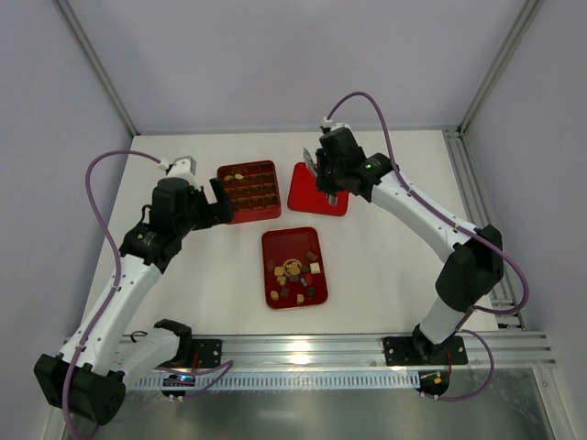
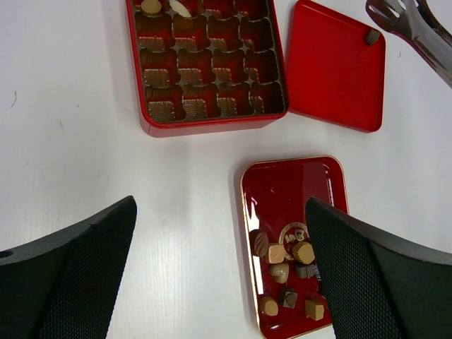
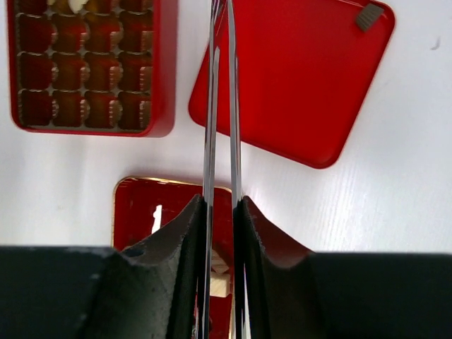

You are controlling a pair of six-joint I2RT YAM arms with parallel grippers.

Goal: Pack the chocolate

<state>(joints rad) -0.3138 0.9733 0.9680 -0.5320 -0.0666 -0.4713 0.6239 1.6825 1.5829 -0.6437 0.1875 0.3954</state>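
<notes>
Steel tongs [image 2: 411, 25], glossy tray [image 2: 296, 187], chocolate [image 2: 276, 253]

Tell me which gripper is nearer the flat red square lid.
Right. The right gripper, clamping metal tongs, hangs at the far edge of the lid; the open left gripper sits past the red compartmented box, on its left side.

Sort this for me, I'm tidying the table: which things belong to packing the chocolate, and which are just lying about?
For the job: the chocolates, their tray, the box with compartments, the tongs in the right gripper.
Lying about: the flat lid, but not the small chocolate on its corner. The left gripper is open and empty.
</notes>
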